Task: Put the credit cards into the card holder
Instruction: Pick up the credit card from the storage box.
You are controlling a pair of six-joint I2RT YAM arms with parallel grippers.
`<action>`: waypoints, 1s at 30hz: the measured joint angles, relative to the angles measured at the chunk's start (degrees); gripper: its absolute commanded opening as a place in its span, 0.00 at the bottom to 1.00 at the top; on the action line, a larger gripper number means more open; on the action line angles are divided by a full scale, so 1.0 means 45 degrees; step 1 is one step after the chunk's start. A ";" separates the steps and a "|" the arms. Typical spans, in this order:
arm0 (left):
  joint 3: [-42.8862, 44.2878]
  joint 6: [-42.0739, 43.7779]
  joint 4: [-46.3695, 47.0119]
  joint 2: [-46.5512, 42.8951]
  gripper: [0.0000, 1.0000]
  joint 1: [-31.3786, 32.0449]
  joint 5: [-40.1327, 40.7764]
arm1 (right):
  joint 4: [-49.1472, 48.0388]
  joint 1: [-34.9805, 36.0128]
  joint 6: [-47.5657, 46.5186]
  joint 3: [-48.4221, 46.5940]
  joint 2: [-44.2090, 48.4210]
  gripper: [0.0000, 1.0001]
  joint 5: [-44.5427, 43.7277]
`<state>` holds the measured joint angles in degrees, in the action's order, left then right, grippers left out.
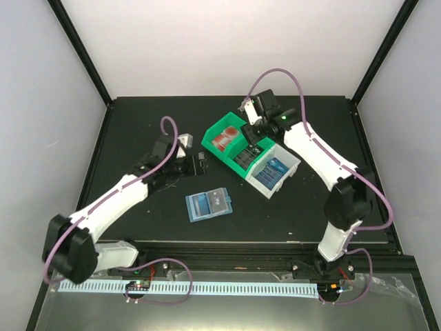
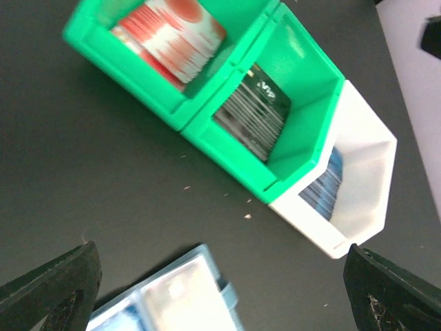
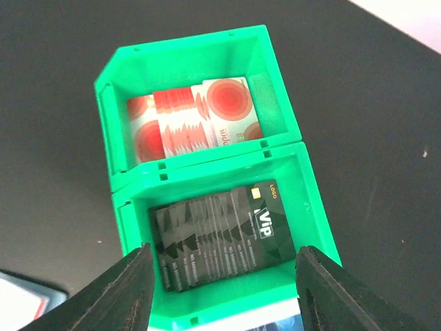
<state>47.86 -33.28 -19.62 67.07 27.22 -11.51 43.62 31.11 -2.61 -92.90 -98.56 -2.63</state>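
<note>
Card holder [image 1: 208, 204] open flat, well apart from bins [image 2: 303, 76]

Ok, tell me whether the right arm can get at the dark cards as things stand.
Probably yes: the right gripper hangs above the dark cards, jaws open, and their green bin is open-topped with nothing over them.

White arms [image 1: 117, 196], black joints [image 1: 69, 252], looping mauve cables [image 1: 279, 71].
</note>
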 measured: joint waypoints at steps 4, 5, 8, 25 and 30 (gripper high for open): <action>0.1054 -0.0646 0.1069 0.2424 0.95 0.0000 -0.0918 | 0.0559 -0.0491 -0.0855 -0.1224 -0.1661 0.55 0.0500; 0.1214 -0.0821 0.1311 0.2871 0.95 0.0000 -0.1039 | 0.0622 -0.0563 -0.1059 -0.1418 -0.2001 0.54 0.0588; 0.1579 -0.1350 0.2030 0.4075 0.95 0.0000 -0.1321 | 0.0933 -0.0670 -0.1627 -0.2011 -0.3109 0.52 0.0724; 0.5586 -0.1831 0.1865 0.8971 0.90 -0.0612 0.0102 | 0.1292 -0.1132 -0.3094 -0.3225 -0.6708 0.48 -0.0374; 0.6237 -0.1710 0.1841 1.0132 0.91 -0.0724 -0.0257 | 0.1020 -0.1209 -0.3162 -0.3264 -0.6829 0.49 -0.0369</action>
<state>75.92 -40.97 -11.33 112.66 23.97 -12.67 48.21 25.67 -16.84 -107.59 -129.29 -4.29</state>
